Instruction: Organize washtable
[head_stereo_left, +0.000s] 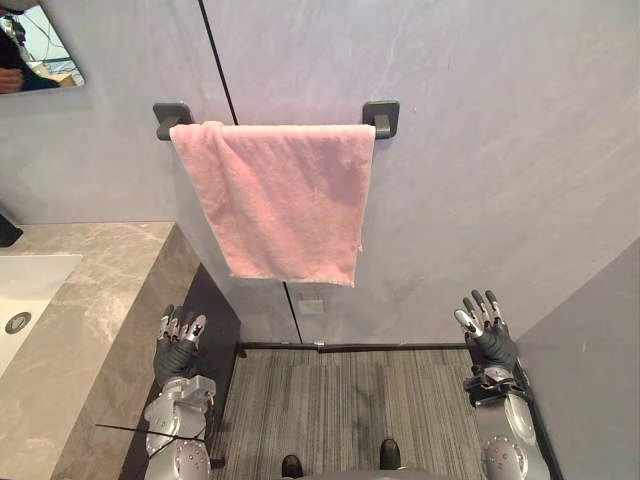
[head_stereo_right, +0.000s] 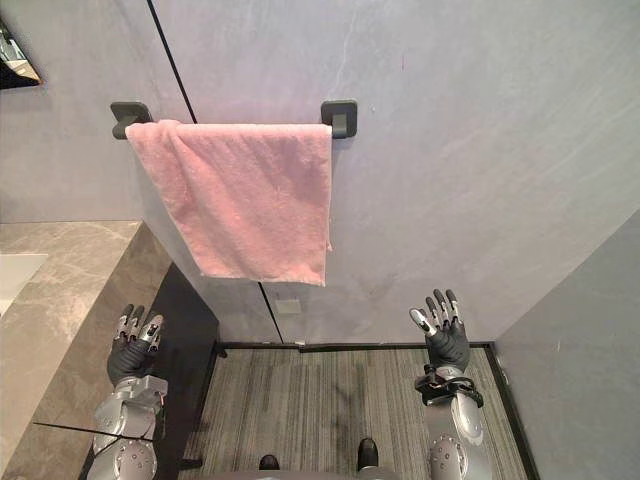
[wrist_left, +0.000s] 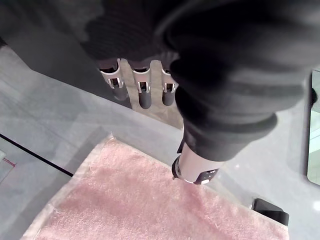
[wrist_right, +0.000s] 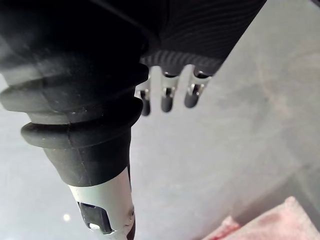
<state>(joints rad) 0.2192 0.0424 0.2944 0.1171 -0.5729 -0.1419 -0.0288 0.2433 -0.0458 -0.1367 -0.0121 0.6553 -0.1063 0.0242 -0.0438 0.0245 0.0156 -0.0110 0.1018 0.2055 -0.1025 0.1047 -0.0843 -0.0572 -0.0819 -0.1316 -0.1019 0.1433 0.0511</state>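
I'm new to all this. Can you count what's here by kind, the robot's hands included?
Pink towel: 1
Dark rail brackets: 2
Mirror: 1
Stone counter: 1
Sink: 1
Hands, both open and empty, left hand and right hand: 2
Total: 8

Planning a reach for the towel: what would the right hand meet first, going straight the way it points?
Probably the bare grey wall; the right hand points wide of the pink terry towel, which hangs to its left. Nothing shows between, though depth is unclear.
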